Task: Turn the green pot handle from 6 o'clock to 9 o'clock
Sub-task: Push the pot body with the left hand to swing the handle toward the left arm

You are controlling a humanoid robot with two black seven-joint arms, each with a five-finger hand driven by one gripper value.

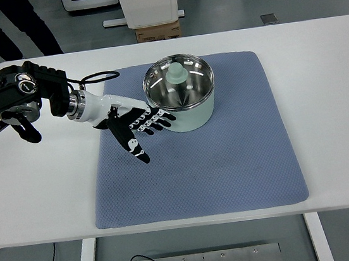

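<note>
Fingers (pixel 151 122) of your left hand (pixel 132 126) are spread and slightly fanned, gripping nothing; their tips reach the lower left wall of the green pot (pixel 180 101), touching it or very nearly so, and from this steep angle you cannot tell which. The thumb points down and away toward the near side of the mat, well clear of the pot. Your left arm (pixel 23 95) enters from the picture's left edge and runs across the bare white tabletop (pixel 328 86) to a white wrist just at the mat's left border.

From the top view, you see the pot standing upright on the far middle part of the blue-grey mat (pixel 199 172), which lies flat on the tabletop. A glass lid (pixel 177 82) with a pale green knob (pixel 176 74) sits on the pot, its steel rim shining. The pot's handle is hard to make out; your hand covers the lower left side where it could be, so you cannot tell which way it points.

Beyond the tabletop's far edge you see a cardboard box (pixel 158 32) on the floor under a white stand, and the legs and shoes of persons at the top corners. Your right arm does not show in this view.
</note>
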